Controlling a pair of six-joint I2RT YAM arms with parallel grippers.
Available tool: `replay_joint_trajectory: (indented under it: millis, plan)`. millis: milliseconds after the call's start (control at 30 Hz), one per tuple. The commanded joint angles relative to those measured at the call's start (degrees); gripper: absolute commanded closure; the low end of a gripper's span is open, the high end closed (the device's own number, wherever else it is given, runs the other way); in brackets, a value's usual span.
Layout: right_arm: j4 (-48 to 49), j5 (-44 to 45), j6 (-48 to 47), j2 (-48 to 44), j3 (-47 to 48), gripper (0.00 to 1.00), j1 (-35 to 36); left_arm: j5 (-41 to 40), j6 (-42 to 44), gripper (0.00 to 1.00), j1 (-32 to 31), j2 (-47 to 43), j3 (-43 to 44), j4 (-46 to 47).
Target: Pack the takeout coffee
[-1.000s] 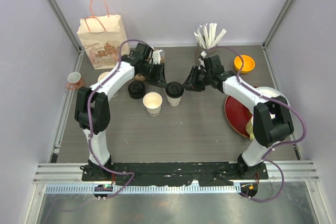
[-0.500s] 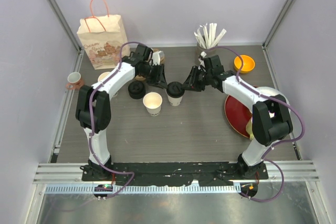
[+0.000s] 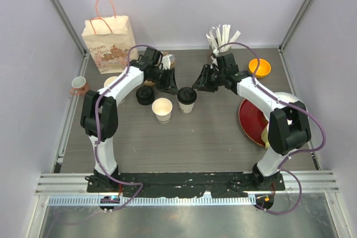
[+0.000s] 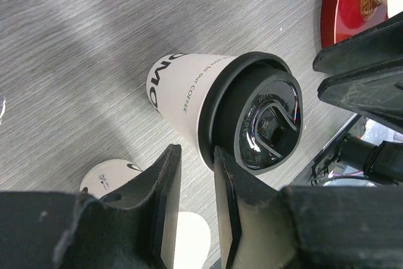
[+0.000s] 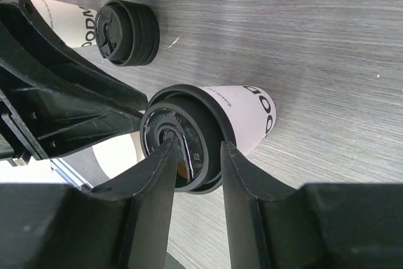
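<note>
The takeout coffee [image 3: 187, 99] is a cream paper cup with a black lid [image 4: 261, 121], standing at the table's middle. My left gripper [image 3: 174, 89] sits just left of it, jaws a narrow gap apart with nothing between them. In the left wrist view [image 4: 192, 162] its right finger [image 4: 223, 174] lies against the lid's rim. My right gripper [image 3: 197, 86] hovers to the cup's upper right, open and empty. In the right wrist view [image 5: 195, 152] its fingers frame the lid [image 5: 179, 137] from above, and the cup's side [image 5: 249, 111] shows beyond.
An open, lidless cream cup [image 3: 162, 109] stands just left of the coffee, with a stack of black lids [image 3: 145, 96] beside it. A paper bag [image 3: 109, 43] stands at back left, a pink mug [image 3: 78, 86] at far left. An orange bowl [image 3: 259, 68] and a red plate [image 3: 251, 121] lie on the right.
My right gripper has drawn back from the lid, up and away toward the back right. The left gripper and the cup have barely moved.
</note>
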Motion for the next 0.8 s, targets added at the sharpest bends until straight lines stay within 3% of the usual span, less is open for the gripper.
replay_joint_trajectory:
  millis: [0, 133, 767]
  plan:
    - [-1.25, 2.86, -1.59, -1.81, 2.14, 0.62, -0.09, 0.92, 0.00, 0.69, -0.22, -1.44, -0.53, 0.25]
    - [-2.13, 5.24, -0.54, -1.90, 0.21, 0.69, -0.27, 1.36, -0.88, 0.69, -0.22, -1.97, -1.76, 0.78]
    - [-1.52, 3.57, 0.08, -1.98, -2.26, 0.69, -0.27, 3.82, -2.37, 0.68, -0.22, -3.02, -0.27, 1.39]
